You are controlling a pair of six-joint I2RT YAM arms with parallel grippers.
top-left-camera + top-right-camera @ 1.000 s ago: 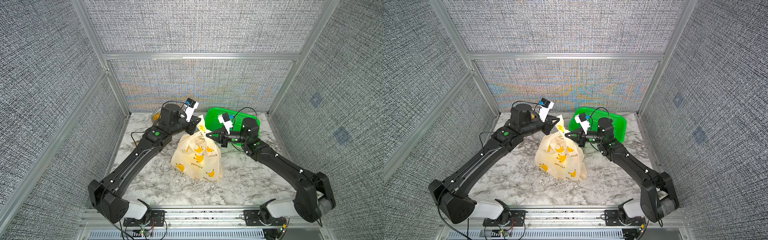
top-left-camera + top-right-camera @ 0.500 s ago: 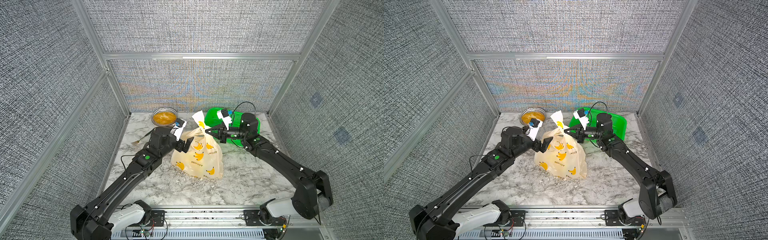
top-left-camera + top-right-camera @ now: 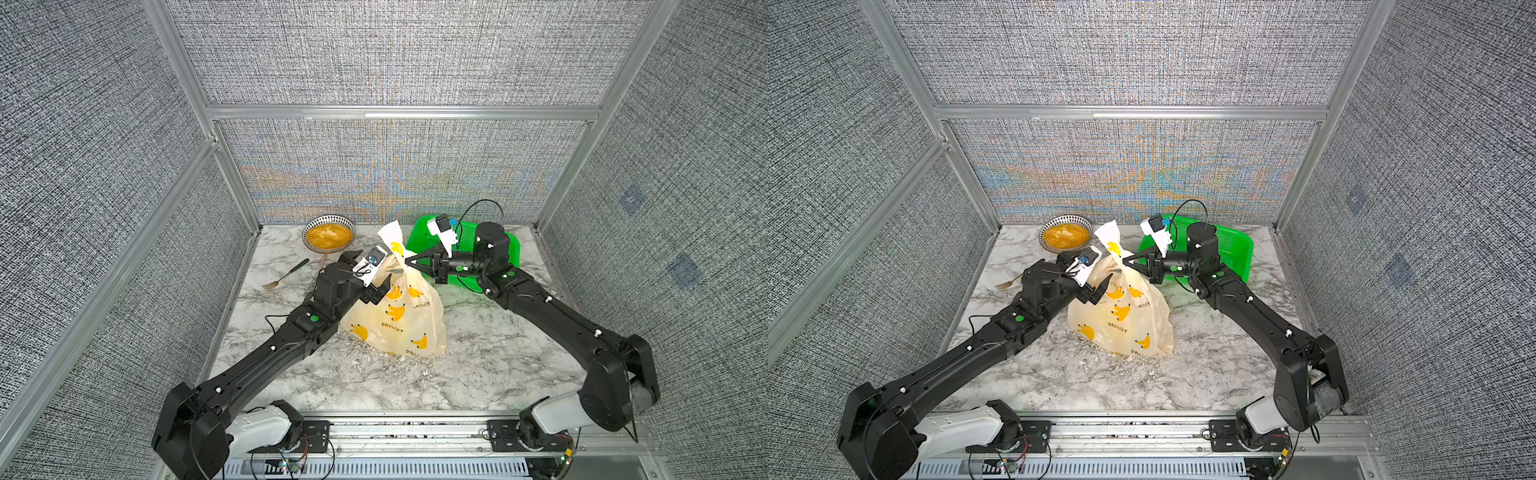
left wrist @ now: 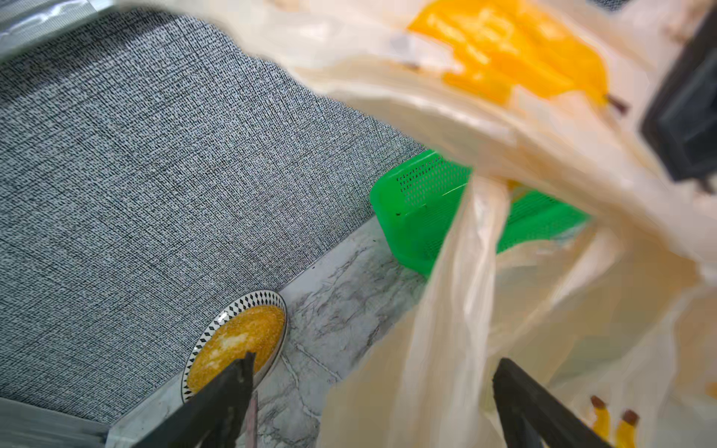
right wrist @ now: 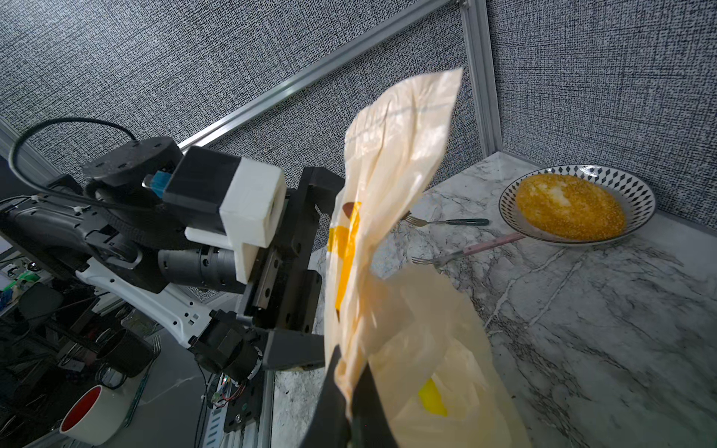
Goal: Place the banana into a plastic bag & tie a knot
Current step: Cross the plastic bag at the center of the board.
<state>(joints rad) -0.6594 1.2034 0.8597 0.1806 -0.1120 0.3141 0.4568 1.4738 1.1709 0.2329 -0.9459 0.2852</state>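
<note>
Plastic bag (image 3: 399,320) stands bulging in the middle of your counter (image 3: 478,374), base on the marble and neck gathered upward. In both top views its printed bananas and dark lettering face the near edge. Your right tool (image 3: 408,261) is clamped narrow on that gathered neck. The right wrist view shows its dark fingers (image 5: 368,411) pinching cream film, with one handle strip (image 5: 399,155) standing free above them.

Your left tool (image 3: 371,266) sits beside the bag, on the side toward the counter's left edge, jaws spread wide and holding nothing. In the left wrist view cream film hangs between its two fingers (image 4: 229,391); you cannot tell whether it touches either. You cannot make out the banana itself through the film.

A green basket (image 3: 417,243) lies at the far right corner behind the right arm. A patterned bowl (image 3: 328,217) of yellow crumbs sits at the far edge, with a fork (image 3: 286,274) near it.
</note>
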